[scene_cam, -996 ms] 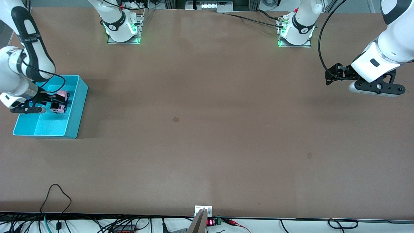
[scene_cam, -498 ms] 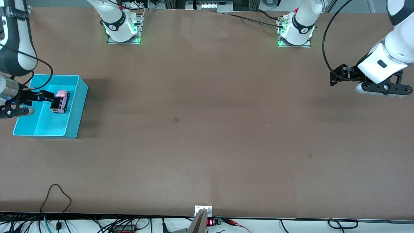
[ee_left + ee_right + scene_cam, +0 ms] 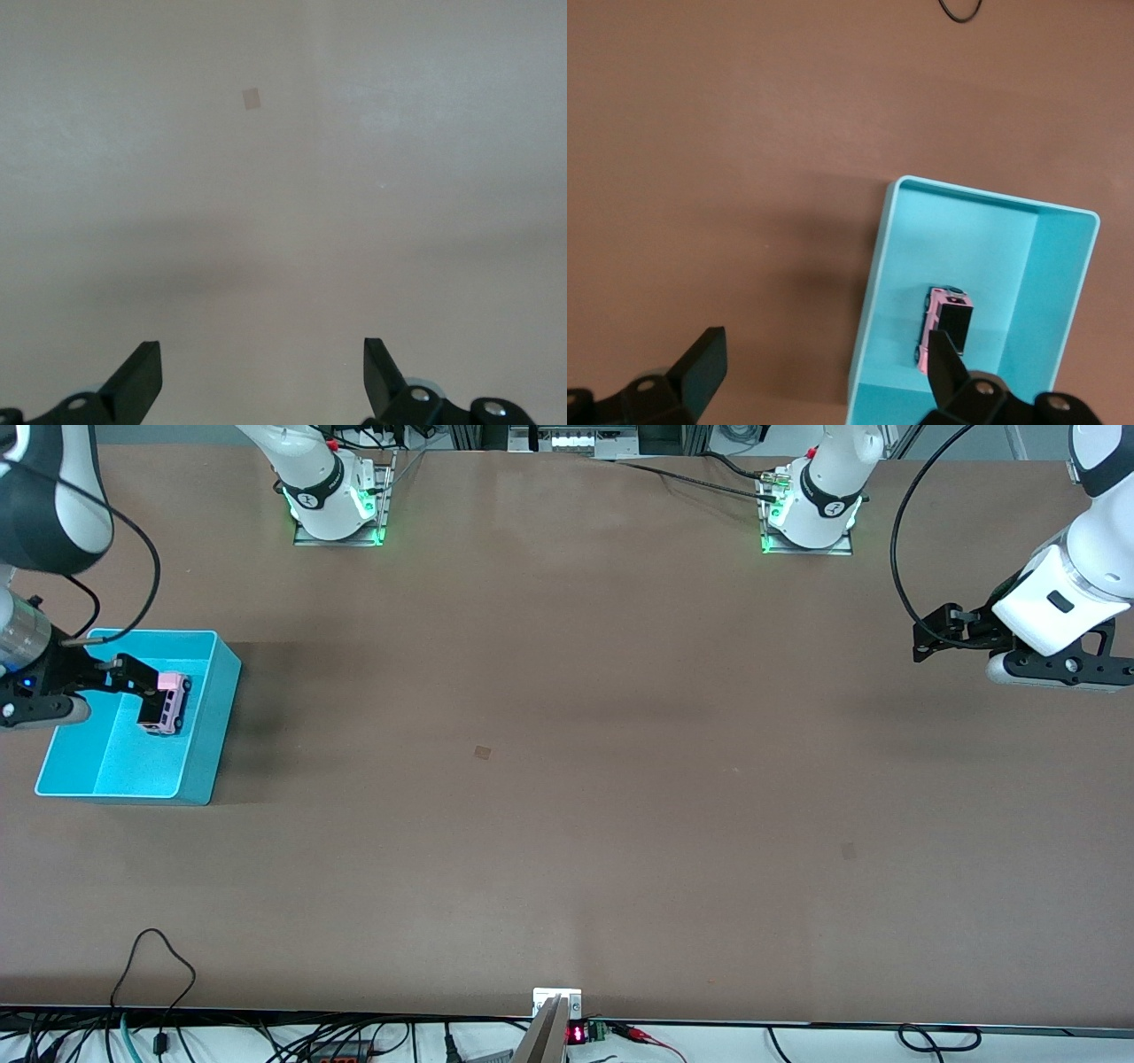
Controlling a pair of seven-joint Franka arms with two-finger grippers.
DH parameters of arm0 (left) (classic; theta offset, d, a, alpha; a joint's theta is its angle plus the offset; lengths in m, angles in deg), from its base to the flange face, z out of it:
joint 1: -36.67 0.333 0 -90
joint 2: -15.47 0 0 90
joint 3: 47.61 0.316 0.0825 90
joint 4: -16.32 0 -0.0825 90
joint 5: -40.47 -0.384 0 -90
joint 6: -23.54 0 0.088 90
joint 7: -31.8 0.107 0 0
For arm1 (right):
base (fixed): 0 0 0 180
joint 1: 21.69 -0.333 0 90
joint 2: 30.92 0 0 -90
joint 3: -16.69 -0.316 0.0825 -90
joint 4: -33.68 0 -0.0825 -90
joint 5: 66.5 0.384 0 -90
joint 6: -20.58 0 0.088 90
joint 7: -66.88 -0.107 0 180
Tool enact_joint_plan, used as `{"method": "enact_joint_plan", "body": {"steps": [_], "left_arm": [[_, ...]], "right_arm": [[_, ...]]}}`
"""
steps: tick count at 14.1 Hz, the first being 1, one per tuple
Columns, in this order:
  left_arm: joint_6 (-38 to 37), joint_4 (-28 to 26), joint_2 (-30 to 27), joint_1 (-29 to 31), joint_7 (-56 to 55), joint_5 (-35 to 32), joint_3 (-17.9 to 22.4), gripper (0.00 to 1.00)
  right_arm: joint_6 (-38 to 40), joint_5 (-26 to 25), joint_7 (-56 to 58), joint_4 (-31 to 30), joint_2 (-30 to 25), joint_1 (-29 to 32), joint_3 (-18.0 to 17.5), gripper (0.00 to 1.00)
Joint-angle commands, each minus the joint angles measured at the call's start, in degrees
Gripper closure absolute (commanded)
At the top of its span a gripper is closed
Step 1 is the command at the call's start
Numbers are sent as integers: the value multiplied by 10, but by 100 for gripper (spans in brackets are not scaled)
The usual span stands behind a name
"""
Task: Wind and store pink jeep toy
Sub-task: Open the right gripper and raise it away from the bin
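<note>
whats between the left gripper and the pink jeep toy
Only bare brown table in the front view, plus the turquoise bin's wall; the pink jeep toy lies inside, far from the open left gripper.

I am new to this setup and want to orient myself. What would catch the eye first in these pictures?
The bright turquoise plastic bin at the right arm's end of the brown table stands out first, with the tiny light-pink jeep toy with a black roof lying inside it. The right gripper hangs open over the bin, and the left gripper waits open over bare table at the left arm's end.
</note>
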Motion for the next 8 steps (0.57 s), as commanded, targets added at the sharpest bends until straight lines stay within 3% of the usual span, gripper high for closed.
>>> {"method": "enact_joint_plan", "body": {"steps": [1, 5, 8], "left_arm": [[-9, 10, 2, 2, 2, -5, -3, 0], [-6, 9, 3, 2, 2, -5, -3, 0], [-8, 10, 3, 2, 2, -5, -6, 0]], "right_arm": [[41, 45, -9, 0, -46, -13, 5, 0], [70, 51, -9, 8, -96, -29, -6, 0], [79, 52, -42, 13, -103, -48, -3, 0]]}}
